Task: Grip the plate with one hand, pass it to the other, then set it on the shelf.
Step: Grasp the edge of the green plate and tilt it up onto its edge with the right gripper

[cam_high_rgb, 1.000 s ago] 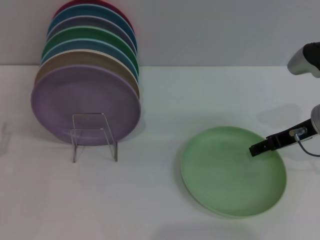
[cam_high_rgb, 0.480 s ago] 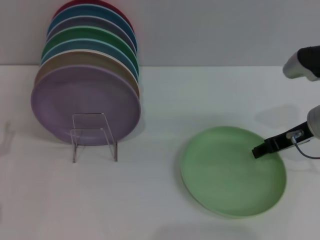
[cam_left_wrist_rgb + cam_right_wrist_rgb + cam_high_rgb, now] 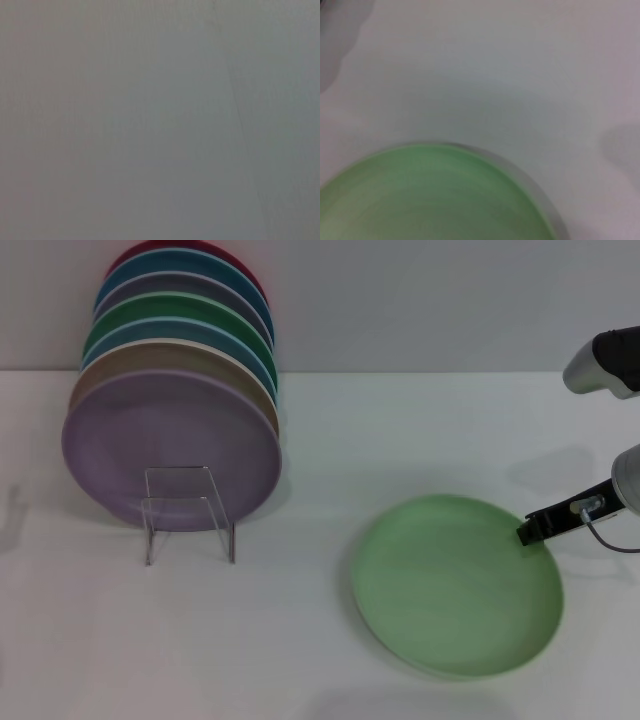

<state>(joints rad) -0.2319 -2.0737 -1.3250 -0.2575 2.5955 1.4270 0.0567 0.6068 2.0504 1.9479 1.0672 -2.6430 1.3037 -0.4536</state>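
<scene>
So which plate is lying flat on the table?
The pale green plate, by the right end effector. All the others stand on edge in the wire rack, lilac plate in front.

My head camera looks forward and down over the white table (image 3: 300,640), far enough back to take in the rack on the left and the plate (image 3: 455,590) on the right. The right wrist camera sits close above that plate's rim (image 3: 435,200). The left wrist view shows only flat grey, possibly a bare surface
</scene>
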